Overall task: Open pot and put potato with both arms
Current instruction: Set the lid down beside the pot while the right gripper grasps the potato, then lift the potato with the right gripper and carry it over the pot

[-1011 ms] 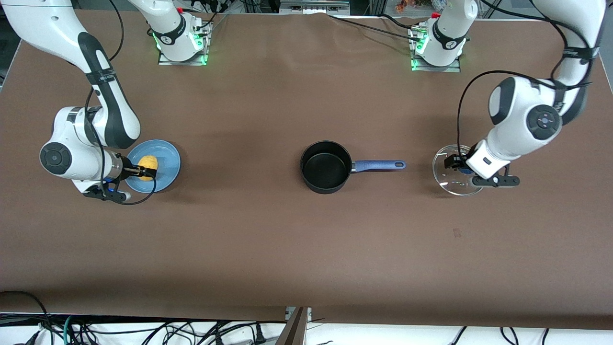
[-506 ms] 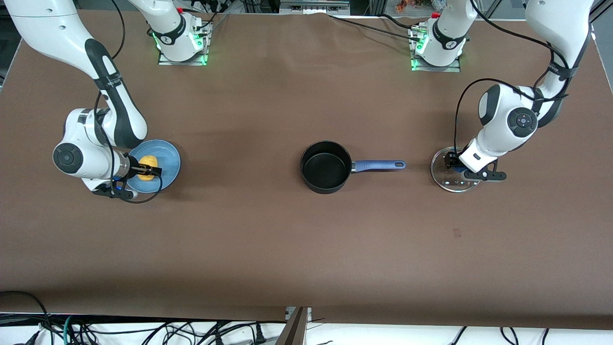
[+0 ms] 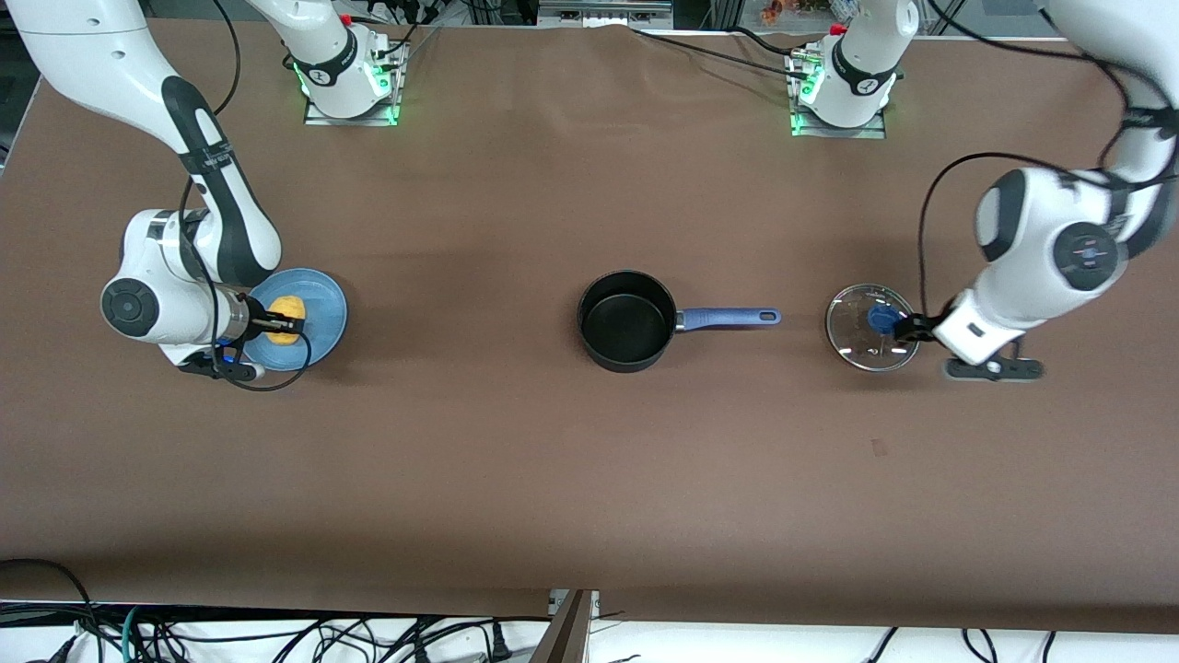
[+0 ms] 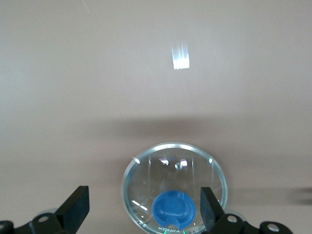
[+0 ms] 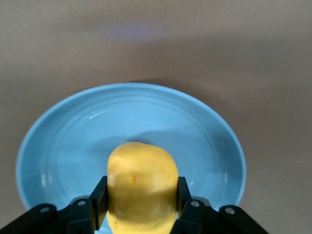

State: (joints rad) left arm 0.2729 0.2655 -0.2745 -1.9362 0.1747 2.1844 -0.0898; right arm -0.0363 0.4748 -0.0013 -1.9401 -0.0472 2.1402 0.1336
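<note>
The black pot stands open at the table's middle, its blue handle pointing toward the left arm's end. The glass lid with its blue knob lies flat on the table past the handle's tip. My left gripper is open and hangs just beside the lid; in the left wrist view its fingers stand wide apart either side of the lid. My right gripper is shut on the yellow potato over the blue plate; the right wrist view shows both fingers pressed against the potato.
The plate sits near the right arm's end of the brown table. The arm bases stand along the table's edge farthest from the front camera. Cables hang at the edge nearest it.
My left gripper has let go of the lid's knob and drawn back toward the left arm's end; the lid stays on the table. My right gripper has come down a little and closed on the potato.
</note>
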